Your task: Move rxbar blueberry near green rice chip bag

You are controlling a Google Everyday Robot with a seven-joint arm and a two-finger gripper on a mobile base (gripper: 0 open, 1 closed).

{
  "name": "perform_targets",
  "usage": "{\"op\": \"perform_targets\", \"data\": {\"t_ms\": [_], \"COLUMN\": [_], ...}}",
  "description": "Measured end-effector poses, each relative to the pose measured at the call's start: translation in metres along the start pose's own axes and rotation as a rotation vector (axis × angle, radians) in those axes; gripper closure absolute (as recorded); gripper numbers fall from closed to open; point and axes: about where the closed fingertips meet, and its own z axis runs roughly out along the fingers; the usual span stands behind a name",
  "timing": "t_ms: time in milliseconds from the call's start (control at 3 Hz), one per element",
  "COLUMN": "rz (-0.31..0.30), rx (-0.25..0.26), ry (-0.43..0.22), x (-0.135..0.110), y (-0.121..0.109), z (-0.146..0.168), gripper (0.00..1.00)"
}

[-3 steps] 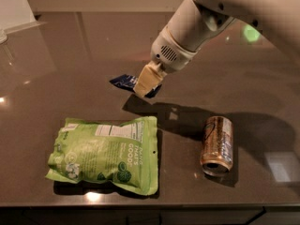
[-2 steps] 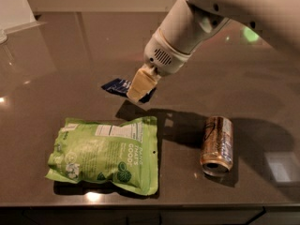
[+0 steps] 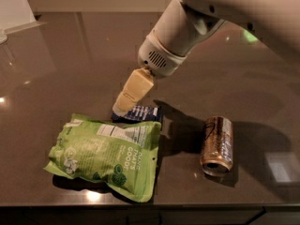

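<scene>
The rxbar blueberry (image 3: 143,112), a small dark navy wrapper with white text, lies on the dark tabletop. It touches the top right edge of the green rice chip bag (image 3: 108,154), a large light-green pouch lying flat at front left. My gripper (image 3: 121,108), cream-coloured on a white arm coming from the upper right, points down with its tip at the bar's left end. It hides that end of the bar.
A brown-gold drink can (image 3: 217,144) lies on its side to the right of the bar and bag, its open end facing the front. The table's front edge (image 3: 150,205) runs just below the bag. A white object (image 3: 3,35) sits at the far left.
The gripper has opened and let go of the bar. The bar has gone from up above the table to lying against the green bag's top edge.
</scene>
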Motion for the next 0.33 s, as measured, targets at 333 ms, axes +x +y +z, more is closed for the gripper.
{"op": "perform_targets", "data": {"t_ms": [333], "rz": [0.0], "rx": [0.0], "ry": [0.0], "x": [0.0], "y": [0.0001], "z": [0.0], "gripper": [0.0]}}
